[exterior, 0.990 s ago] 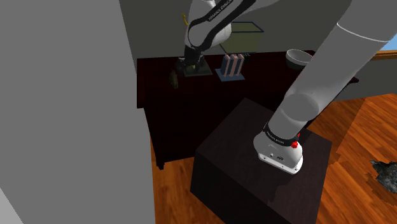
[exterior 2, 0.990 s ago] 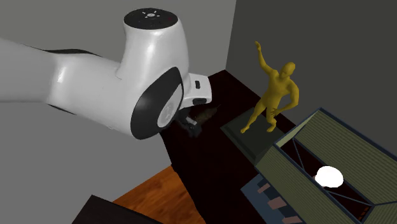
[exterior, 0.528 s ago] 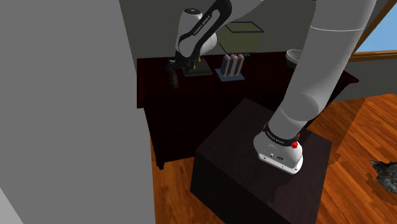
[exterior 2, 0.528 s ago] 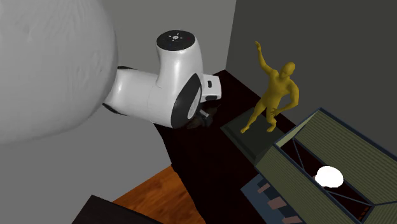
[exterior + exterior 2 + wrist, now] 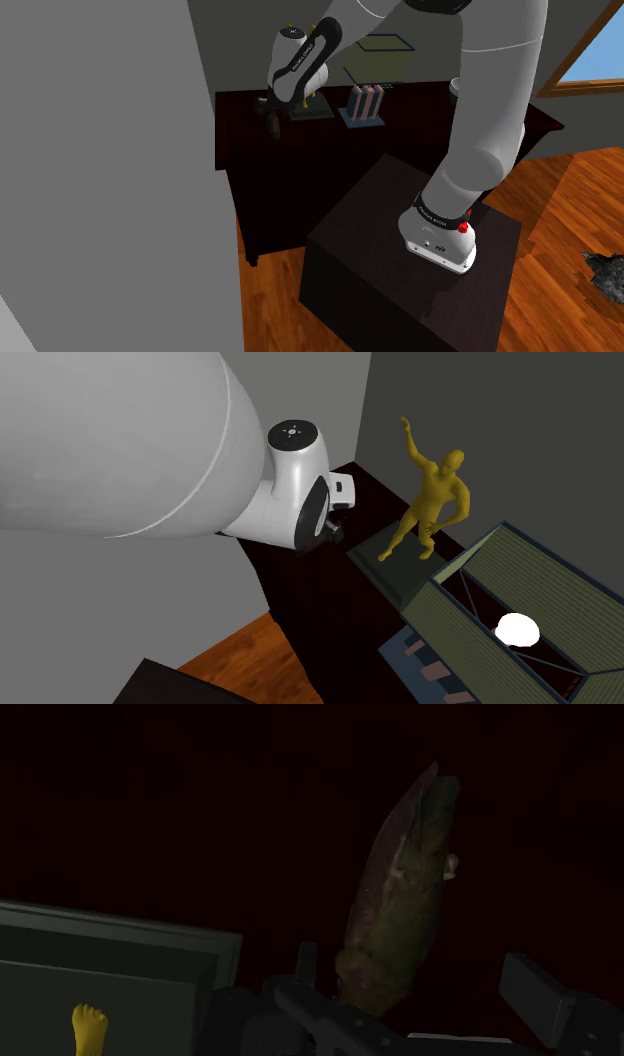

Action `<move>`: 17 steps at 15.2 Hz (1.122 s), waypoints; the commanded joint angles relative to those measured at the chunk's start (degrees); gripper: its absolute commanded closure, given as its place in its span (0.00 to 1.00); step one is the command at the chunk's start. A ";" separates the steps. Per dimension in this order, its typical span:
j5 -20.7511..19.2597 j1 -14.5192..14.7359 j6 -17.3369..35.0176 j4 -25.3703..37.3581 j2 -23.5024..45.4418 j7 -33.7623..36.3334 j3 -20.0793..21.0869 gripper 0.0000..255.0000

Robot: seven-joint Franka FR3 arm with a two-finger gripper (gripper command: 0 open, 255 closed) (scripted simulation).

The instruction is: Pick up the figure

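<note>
First: one lamp w/ olive open-topped shade stands on the dark table (image 5: 245, 110), just beside the figure's base (image 5: 392, 570). Thin struts cross the shade inside. One white bulb sits in it. Near the lamp is a flat rack (image 5: 364, 106) w/ three pinkish upright slabs, as far as I can count.

The figure (image 5: 432, 502) is yellow and stands upright on its base, one arm raised, apart from the gripper (image 5: 412, 962). The fingers stand apart and clasp nothing. A dark olive-brown long thing (image 5: 402, 899) shows between and beyond them, clear of the right finger, beside the base's corner.

Vs. 1 s ago: the gripper went from over the base toward the shoulder view's left, to the long thing. The big arm link now covers approx. the left half of the second exterior view. Figure, lamp and bulb did not move.

Count: 1 figure, 1 base, 1 lamp w/ shade and bulb, 1 rack, 1 long thing.
</note>
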 commanded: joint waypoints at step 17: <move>-0.31 0.20 2.79 0.75 3.45 0.33 -0.37 1.00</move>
